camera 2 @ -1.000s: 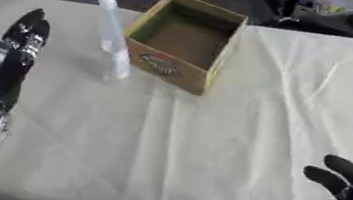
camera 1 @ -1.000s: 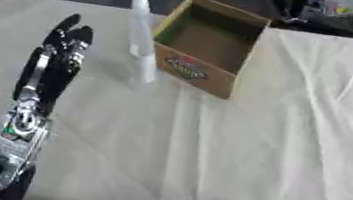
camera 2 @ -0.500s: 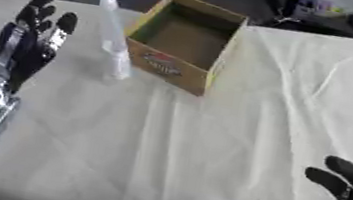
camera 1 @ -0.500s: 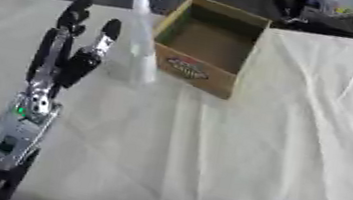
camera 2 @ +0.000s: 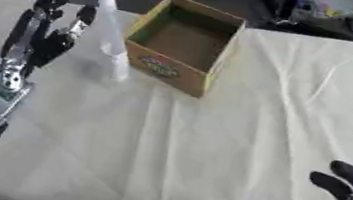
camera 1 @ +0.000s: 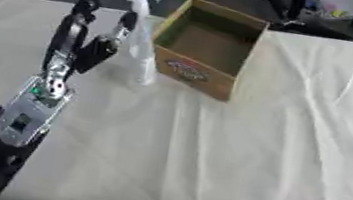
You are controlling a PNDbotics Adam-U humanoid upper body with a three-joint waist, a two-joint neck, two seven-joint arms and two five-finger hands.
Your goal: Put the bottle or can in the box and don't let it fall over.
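Left hand [camera 1: 81, 51] has advanced toward the spray bottle [camera 1: 143, 26]; fingers [camera 1: 81, 11] straight, holding nothing. Bottle upright, just right of them, beside box [camera 1: 205, 51].

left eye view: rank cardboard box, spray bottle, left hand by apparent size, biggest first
1. Cardboard box, the widest and bulkiest.
2. Left hand.
3. Spray bottle, covering less area than the hand. The bottle is taller and thinner; the hand, fingers spread, is nearer the camera, which inflates it.
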